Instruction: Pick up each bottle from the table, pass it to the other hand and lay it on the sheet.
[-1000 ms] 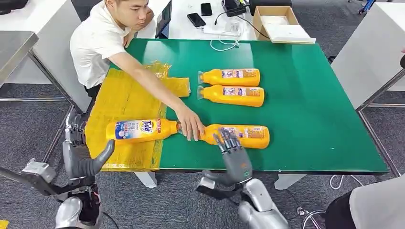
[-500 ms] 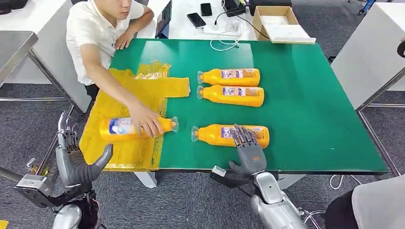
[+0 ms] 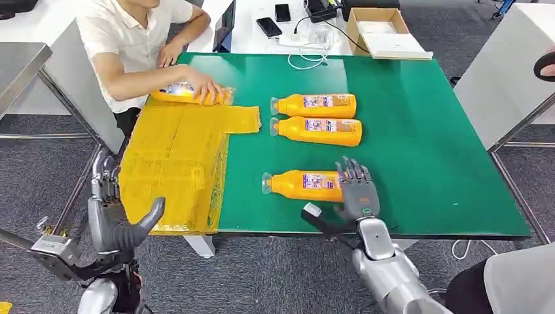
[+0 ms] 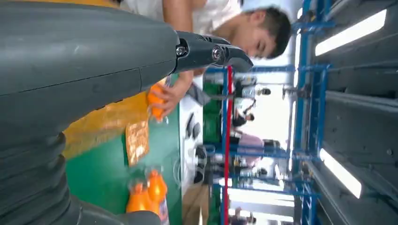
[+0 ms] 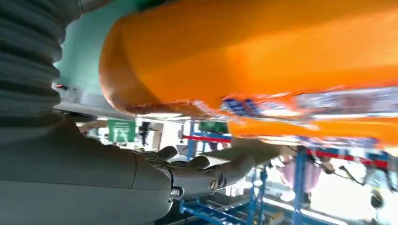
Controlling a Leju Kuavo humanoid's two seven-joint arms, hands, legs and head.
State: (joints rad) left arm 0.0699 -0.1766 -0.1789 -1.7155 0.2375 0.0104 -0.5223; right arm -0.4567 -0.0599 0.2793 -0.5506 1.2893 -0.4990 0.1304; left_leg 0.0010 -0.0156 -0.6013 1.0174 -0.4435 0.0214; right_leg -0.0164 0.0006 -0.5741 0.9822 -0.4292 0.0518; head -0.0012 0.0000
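Note:
Nearest the front of the green table lies an orange bottle on its side, cap to the left. My right hand lies over its base end with straight, spread fingers and no closed grip. Up close in the right wrist view, the bottle sits against my right hand. Two more orange bottles lie side by side farther back. The yellow sheet covers the table's left part. My left hand hangs open off the table's front left corner.
A person sits at the far left and holds a labelled orange bottle at the sheet's far end. Behind the green table are a cardboard box, two phones and a white cable. A metal table stands to the left.
The person has carried the labelled bottle from the sheet's near part to its far end. My right hand has slid right along the nearest bottle to its base end.

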